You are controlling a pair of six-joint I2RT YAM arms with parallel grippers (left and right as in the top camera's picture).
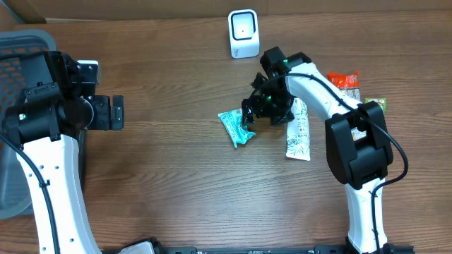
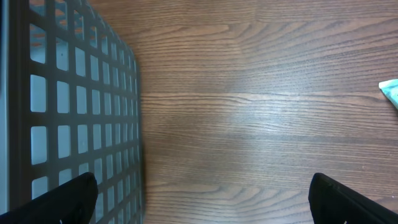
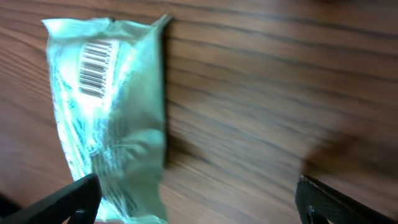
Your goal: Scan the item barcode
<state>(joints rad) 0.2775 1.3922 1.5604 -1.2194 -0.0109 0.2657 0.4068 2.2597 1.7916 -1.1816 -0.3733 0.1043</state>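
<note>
Probably a lab mock-up of a shop checkout: scanner (image 1: pixel 244 33), mesh basket (image 1: pixel 15 53), packets (image 1: pixel 235 127), wood-grain table (image 1: pixel 176 176).

Packet (image 1: pixel 235 127) left of pouch (image 1: pixel 298 130), scanner (image 1: pixel 244 33) behind

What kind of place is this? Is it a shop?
Probably a pretend checkout on a wooden table, not a real shop. There's a small white scanner, a green packet with a barcode, more snack packets, and a grey basket at the side.
</note>
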